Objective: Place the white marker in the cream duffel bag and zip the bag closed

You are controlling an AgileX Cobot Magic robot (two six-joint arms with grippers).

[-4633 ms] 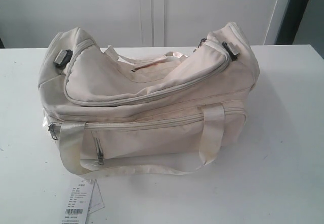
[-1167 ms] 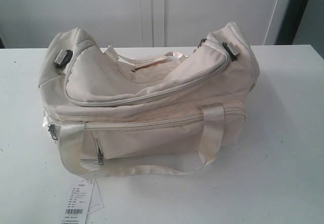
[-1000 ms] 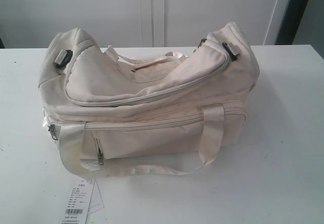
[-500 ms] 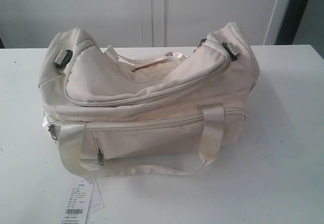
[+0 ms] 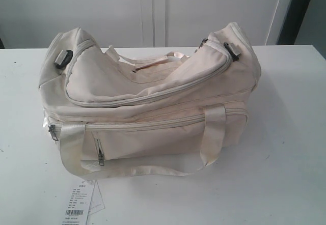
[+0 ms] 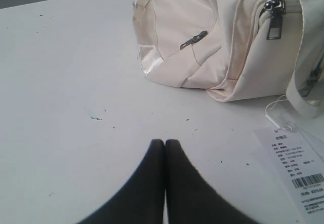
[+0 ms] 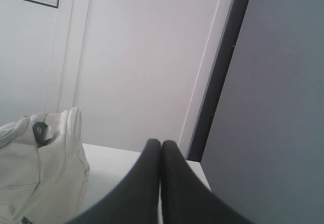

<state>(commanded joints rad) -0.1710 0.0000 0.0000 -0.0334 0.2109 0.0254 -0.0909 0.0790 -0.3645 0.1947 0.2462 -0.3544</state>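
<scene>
White tabletop [image 5: 295, 133] before pale cabinet doors [image 5: 204, 11] fills the exterior view. At its lower left lies a white paper hang tag [image 5: 81, 207] with a barcode, its print too small to read. At centre sits the soft cream fabric duffel bag [image 5: 153, 92], long axis running left to right, right end slightly higher. The black left gripper [image 6: 165, 144] and black right gripper [image 7: 161, 144] are each clenched tight on nothing.

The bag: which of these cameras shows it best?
The exterior view. There the bag shows whole, end to end, on the table. The left wrist view catches only one end with a zip pull; the right wrist view only an upper corner.
</scene>
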